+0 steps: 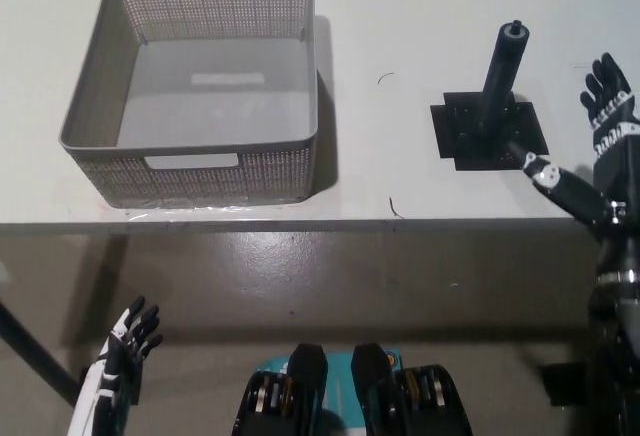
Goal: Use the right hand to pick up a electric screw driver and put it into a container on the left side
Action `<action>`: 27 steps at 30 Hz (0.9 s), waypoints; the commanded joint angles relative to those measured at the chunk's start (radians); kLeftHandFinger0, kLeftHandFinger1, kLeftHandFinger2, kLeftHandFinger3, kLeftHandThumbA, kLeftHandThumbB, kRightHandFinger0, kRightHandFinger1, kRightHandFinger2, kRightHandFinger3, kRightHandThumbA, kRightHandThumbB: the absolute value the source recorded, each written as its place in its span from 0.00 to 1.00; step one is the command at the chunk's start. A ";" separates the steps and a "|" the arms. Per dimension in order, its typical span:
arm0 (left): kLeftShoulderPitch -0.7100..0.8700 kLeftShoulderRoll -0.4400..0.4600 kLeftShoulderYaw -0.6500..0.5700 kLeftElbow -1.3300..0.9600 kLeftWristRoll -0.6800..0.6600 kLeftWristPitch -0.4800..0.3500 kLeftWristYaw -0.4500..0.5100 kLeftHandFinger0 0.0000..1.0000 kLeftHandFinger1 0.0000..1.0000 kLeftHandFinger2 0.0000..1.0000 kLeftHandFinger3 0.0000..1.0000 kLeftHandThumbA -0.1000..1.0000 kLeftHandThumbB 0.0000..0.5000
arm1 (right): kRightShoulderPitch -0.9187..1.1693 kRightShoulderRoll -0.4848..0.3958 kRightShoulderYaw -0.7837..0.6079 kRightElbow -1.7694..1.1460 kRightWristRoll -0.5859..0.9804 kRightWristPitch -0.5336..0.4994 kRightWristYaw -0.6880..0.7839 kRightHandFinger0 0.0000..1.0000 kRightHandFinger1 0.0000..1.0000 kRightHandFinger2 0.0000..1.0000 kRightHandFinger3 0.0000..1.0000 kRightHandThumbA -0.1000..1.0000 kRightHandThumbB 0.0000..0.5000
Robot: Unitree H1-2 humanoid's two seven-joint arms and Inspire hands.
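Observation:
The dark electric screwdriver (499, 81) stands upright on a black square base plate (489, 135) on the white table, right of centre. My black right hand (590, 146) is open just right of the plate, its fingers spread above the table and apart from the screwdriver. The grey perforated basket (190, 146) sits at the table's left, with nothing inside. My white left hand (118, 356) rests open below the table edge at the lower left.
The white table's front edge (320, 222) crosses the picture with grey floor below it. Small dark marks (396, 208) lie on the tabletop between the basket and the plate.

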 commanded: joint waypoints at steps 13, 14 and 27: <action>0.002 -0.006 -0.008 0.001 -0.018 -0.042 -0.013 1.00 1.00 1.00 1.00 1.00 0.22 | -0.259 -0.047 -0.014 0.332 0.047 0.039 0.002 1.00 1.00 1.00 1.00 1.00 0.69; 0.003 -0.005 -0.008 -0.001 -0.015 -0.042 -0.013 1.00 1.00 1.00 1.00 1.00 0.21 | -0.272 -0.051 -0.011 0.354 0.043 0.044 0.002 1.00 1.00 1.00 1.00 1.00 0.69; 0.003 0.010 0.000 0.003 -0.054 -0.059 -0.039 1.00 1.00 1.00 1.00 1.00 0.29 | -0.377 -0.068 -0.012 0.506 0.048 0.031 0.010 1.00 1.00 1.00 1.00 1.00 0.84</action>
